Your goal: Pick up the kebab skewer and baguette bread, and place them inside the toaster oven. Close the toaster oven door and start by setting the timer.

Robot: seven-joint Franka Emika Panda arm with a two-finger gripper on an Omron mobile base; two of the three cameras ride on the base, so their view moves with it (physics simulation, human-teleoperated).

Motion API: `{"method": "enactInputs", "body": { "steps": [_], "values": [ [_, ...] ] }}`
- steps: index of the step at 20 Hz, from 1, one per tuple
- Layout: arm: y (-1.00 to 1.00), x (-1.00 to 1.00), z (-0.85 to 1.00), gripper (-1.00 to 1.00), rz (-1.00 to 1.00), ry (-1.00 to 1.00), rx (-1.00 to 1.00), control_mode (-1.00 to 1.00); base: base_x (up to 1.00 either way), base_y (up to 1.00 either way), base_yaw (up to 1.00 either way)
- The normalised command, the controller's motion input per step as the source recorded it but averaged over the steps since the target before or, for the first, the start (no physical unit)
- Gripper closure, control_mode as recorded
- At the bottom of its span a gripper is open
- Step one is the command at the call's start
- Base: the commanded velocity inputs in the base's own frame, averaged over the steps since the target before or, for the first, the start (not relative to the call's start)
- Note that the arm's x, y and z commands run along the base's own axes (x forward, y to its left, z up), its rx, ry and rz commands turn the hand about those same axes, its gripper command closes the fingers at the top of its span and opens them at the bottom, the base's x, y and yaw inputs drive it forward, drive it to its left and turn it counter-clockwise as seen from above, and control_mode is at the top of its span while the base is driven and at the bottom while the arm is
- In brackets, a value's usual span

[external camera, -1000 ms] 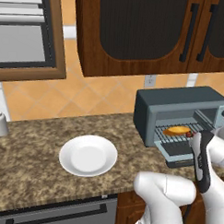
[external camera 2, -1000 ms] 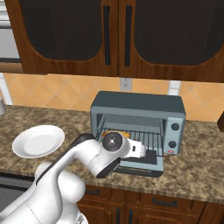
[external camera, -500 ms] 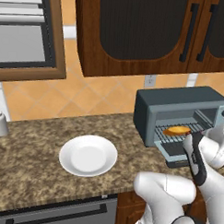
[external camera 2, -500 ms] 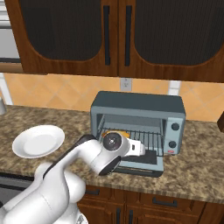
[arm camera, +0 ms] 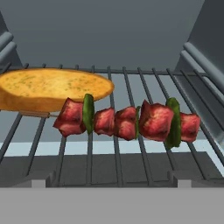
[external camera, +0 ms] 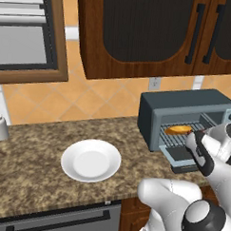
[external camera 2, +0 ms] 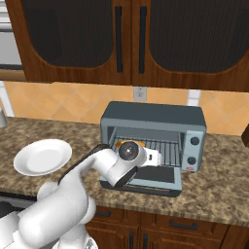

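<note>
- Left base view: I see the toaster oven point(external camera: 186, 115) at middle right on the granite counter point(external camera: 29, 166), its door point(external camera: 182, 156) dropped open. The baguette bread point(external camera: 178, 130) lies on the wire rack point(external camera: 195, 133) inside. My arm's wrist sits just before the door at right. A white plate point(external camera: 91, 160) rests at centre left, well apart from the oven.
- Right base view: The gripper point(external camera 2: 156, 156) is at the oven's mouth, centre frame, above the open door; from here I cannot tell how the jaws stand, though I read them as released and wide.
- Hand view: The kebab skewer point(arm camera: 129, 120) lies across the rack at centre, nothing gripping it, with the baguette just behind it at upper left.
</note>
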Motion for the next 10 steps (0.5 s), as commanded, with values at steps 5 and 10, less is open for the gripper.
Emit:
{"method": "enactInputs", "body": {
  "steps": [5,10],
  "values": [
    [-0.02,0.05,-0.04,-1.00,0.02,0.00,0.00,-1.00,0.00,0.00,0.00],
    [0.00,-0.01,0.00,-1.00,0.00,0.00,0.00,-1.00,0.00,0.00,0.00]
  ]
}}
